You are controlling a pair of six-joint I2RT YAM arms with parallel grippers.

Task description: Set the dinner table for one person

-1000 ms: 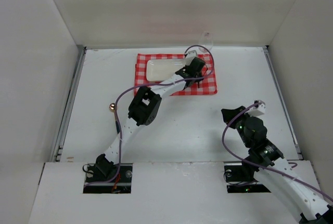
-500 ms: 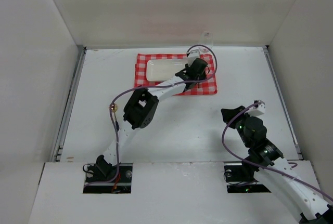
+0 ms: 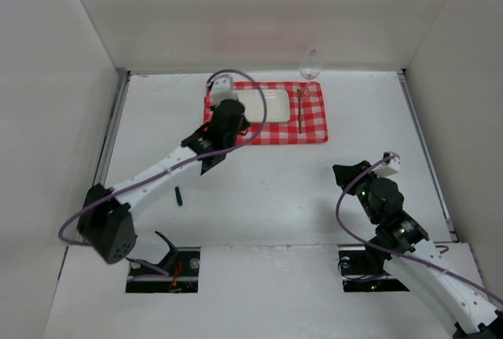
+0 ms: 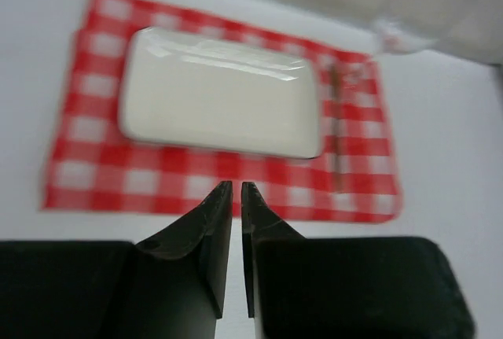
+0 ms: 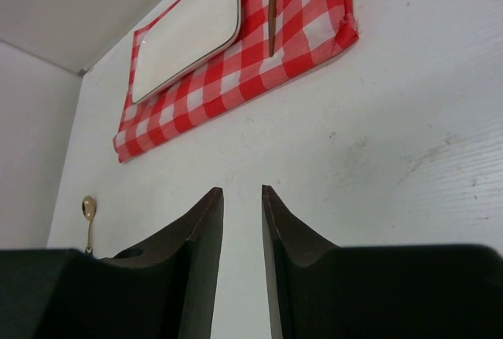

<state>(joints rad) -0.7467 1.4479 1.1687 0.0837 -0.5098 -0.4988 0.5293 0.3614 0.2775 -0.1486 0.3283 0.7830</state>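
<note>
The tabletop (image 3: 275, 186) was a broad, flat, matte white rectangle with two thin metal strips (image 3: 105, 150) along its 9 and 3 o'clock edges. It filled the floor between plain white walls, under both arms. At its 12 o'clock end lay one red-and-white checked cloth (image 3: 314, 127), soft and slightly rumpled along one edge. On the cloth sat one glossy white rectangular plate (image 3: 271, 105) with rounded corners. At the plate's 3 o'clock side one slim dark utensil (image 3: 300, 111) lay straight on the cloth, too small to tell its kind. One clear stemmed glass (image 3: 311, 62) stood at the cloth's 1 o'clock corner. One spoon (image 5: 88, 207) with a gold bowl lay on the bare white toward 9 o'clock, well apart from the cloth. The left arm crossed above the cloth's 9 o'clock end and hid part of the plate. The left end effector (image 4: 237, 187) had its black fingers almost together, a sliver between them, holding nothing. The right end effector (image 5: 240, 191) stood partly open and empty, toward 4 o'clock.
</note>
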